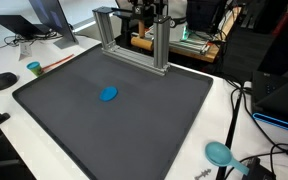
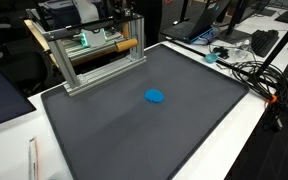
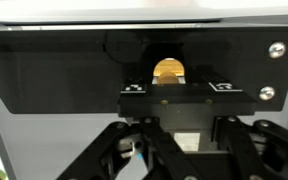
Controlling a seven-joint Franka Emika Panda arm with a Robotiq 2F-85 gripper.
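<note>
Wood rod (image 2: 130,45): pale tan, smooth and round, thick. It's mounted in a metal frame (image 2: 94,65) at the far edge of the dark mat (image 2: 134,130) on the white bench (image 2: 14,140). In an exterior view its end stays within the frame's posts. It also shows as a tan strip behind the frame (image 1: 134,35), rod (image 1: 142,42).

Wrist view: a round hole in the black plate shows tan wood straight ahead of the pincer (image 3: 184,150), centred and farther off, w/ a gap between them. It's just above a black bracket (image 3: 179,92) w/ 2 marker tags. Can't tell if the wood is the rod's.

Rod lies level, long axis left-right along the frame. The hole faces the pincer.

Pincer: only dark linkages show at the near edge of the wrist view. The jaws are partly open. Can't tell if they're holding anything.

1 blue blob (image 1: 108,94) lies mid-mat, well apart from the frame, nearer than it.
</note>
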